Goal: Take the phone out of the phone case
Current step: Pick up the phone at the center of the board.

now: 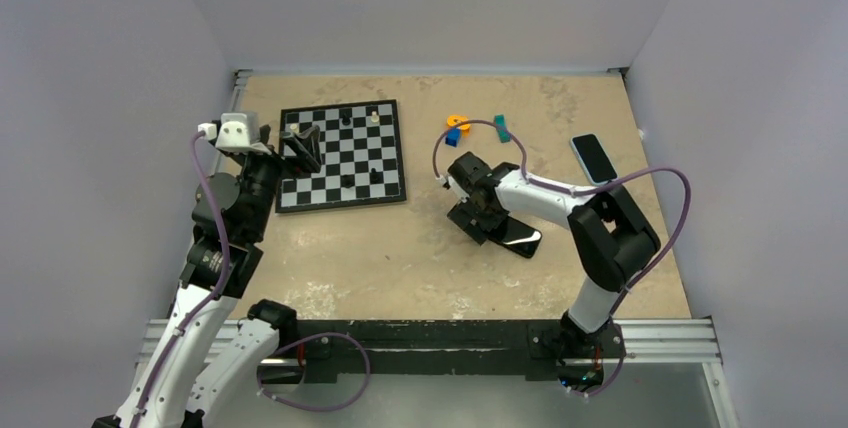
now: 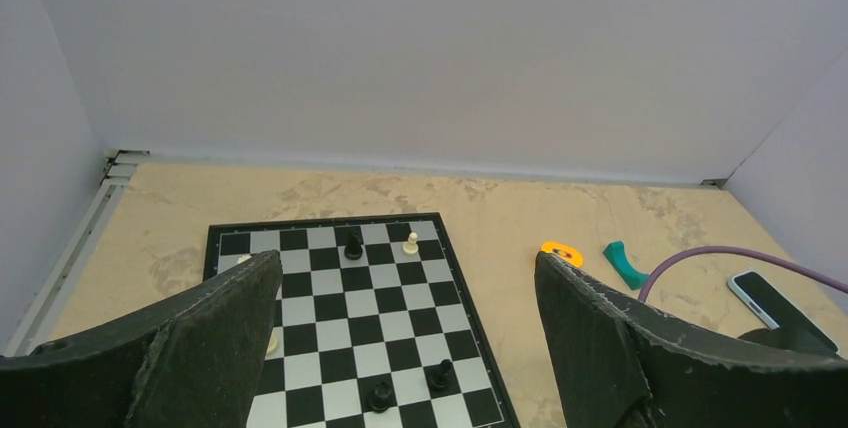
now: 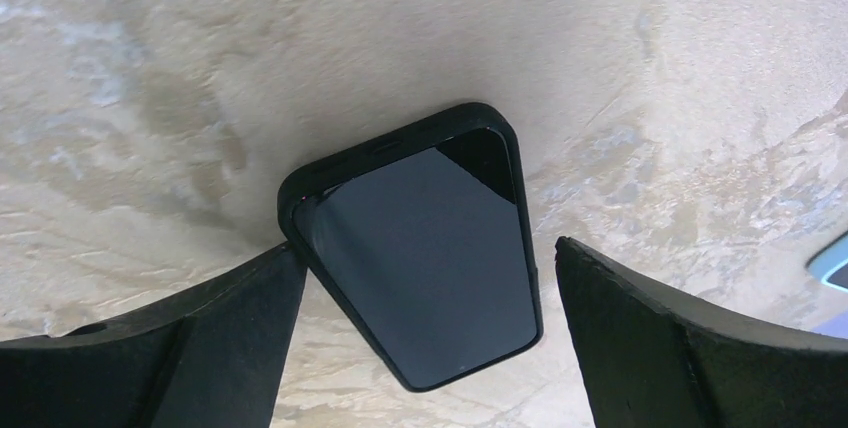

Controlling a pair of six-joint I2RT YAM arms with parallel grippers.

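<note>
Top external view: the phone [image 1: 524, 239], dark and in its black phone case [image 1: 508, 244], lies flat on the table [image 1: 400, 258] right of centre, and the right gripper [image 1: 478, 216] hangs over its left end. The left gripper [image 1: 303, 148] is well apart, above the left part of the chessboard [image 1: 345, 153]. A second phone [image 1: 593, 158] lies by the right edge. Left wrist view: the left gripper [image 2: 408, 263] has its jaws spread wide with nothing between them, only the chessboard [image 2: 330, 318] below. Right wrist view: the right gripper [image 3: 430, 253] is likewise released, with one finger on each side of the phone [image 3: 435, 268] and neither clearly touching it. The screen faces up, and the phone case [image 3: 400, 138] shows as a thick black lip all round. At the far left corner that lip seems to stand off the phone's edge, which is probably the easiest place to begin peeling. By its look the case is soft, rubbery and grippy, so it should flex under a pinch. The phone inside is stiff and moderately heavy, and its glass is slick and breakable, so squeezing across the screen is unwise. I would pin the body by its long edges with one gripper. The other could take the case's lip at a corner and roll it back, keeping the phone low over the table in case it slips free.
</note>
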